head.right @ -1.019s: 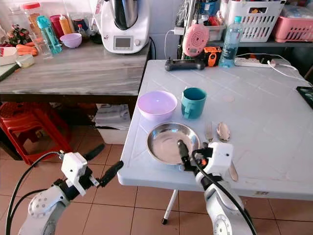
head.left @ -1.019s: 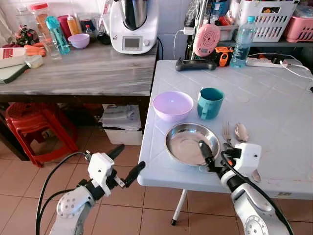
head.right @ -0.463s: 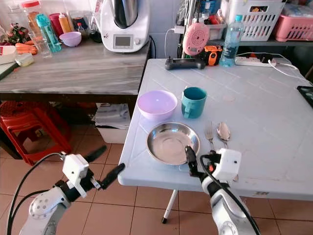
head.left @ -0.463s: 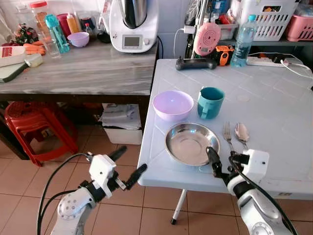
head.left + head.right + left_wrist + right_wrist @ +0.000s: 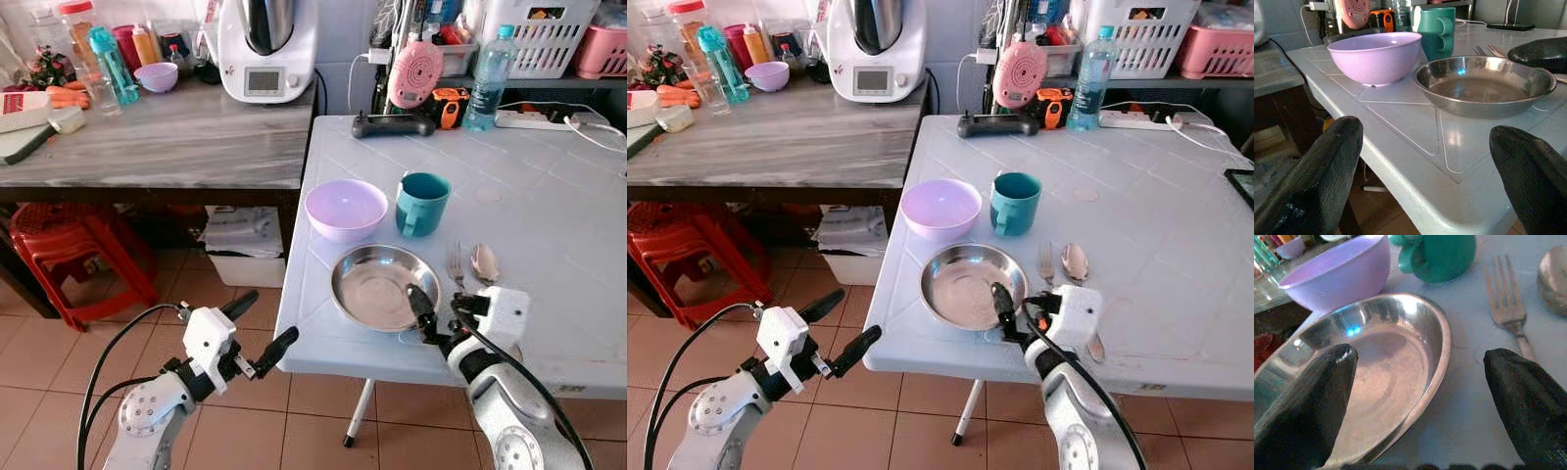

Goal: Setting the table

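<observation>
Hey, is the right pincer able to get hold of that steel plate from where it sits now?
Probably yes. The right pincer is open and straddles the near rim of the steel plate, one finger over the dish, the other outside it near the fork. Nothing lies between them.

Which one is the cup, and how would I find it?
Look at the white table on the right side of the room. Near its front left corner sit a purple bowl and a shiny metal plate. The cup stands just right of the bowl, behind the plate: it is the only teal thing, with a handle.
</observation>
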Robot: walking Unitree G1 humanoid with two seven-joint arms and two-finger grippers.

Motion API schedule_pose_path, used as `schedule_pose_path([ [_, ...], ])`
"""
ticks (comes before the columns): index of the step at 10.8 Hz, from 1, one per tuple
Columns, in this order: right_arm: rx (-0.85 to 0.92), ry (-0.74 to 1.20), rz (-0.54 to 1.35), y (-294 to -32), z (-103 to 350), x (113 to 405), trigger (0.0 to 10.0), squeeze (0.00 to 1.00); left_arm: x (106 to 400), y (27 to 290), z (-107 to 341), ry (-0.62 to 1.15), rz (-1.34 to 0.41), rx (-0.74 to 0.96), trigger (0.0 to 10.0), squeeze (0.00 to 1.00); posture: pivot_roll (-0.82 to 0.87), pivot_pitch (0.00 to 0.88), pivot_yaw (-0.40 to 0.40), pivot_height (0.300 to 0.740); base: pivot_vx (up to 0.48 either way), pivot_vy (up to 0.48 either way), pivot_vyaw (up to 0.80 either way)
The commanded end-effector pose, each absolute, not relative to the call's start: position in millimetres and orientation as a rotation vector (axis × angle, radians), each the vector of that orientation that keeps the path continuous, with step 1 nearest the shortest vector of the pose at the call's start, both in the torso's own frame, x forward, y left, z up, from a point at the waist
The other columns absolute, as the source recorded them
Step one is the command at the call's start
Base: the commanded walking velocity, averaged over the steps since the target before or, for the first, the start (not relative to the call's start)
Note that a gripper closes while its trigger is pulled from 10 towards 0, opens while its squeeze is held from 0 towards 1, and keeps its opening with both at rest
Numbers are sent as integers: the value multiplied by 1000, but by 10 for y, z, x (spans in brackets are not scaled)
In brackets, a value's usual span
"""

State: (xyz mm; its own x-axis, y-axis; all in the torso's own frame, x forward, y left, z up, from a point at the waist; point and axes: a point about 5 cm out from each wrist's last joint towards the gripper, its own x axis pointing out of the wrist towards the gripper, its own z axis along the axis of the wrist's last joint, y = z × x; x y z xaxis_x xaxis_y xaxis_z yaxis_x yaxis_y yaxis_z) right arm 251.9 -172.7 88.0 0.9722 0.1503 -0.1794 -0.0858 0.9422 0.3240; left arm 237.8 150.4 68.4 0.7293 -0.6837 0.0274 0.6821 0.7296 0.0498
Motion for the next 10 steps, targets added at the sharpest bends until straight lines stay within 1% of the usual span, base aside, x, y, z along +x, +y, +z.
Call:
schedule_pose_path([
  [1,319,244,150,-1684,856,2558,10000,0,2355,1525,682,-38,-762,52,10000,0,0,12,54,740,0,0,0],
  [2,311,291,174,-1654,803,2566,2980,0,2338,1530,672,-36,-764,51,10000,0,2,15,51,740,0,0,0],
  [3,310,307,182,-1645,785,2568,0,0,2335,1531,669,-35,-761,49,10000,0,3,16,48,740,0,0,0],
  [7,286,348,237,-1599,784,2619,0,0,2306,1512,579,-22,-768,32,10000,0,4,23,47,740,0,0,0],
  [10,358,362,202,-1551,792,2649,0,0,2276,1587,358,34,-780,39,10000,0,3,21,57,740,0,0,0],
])
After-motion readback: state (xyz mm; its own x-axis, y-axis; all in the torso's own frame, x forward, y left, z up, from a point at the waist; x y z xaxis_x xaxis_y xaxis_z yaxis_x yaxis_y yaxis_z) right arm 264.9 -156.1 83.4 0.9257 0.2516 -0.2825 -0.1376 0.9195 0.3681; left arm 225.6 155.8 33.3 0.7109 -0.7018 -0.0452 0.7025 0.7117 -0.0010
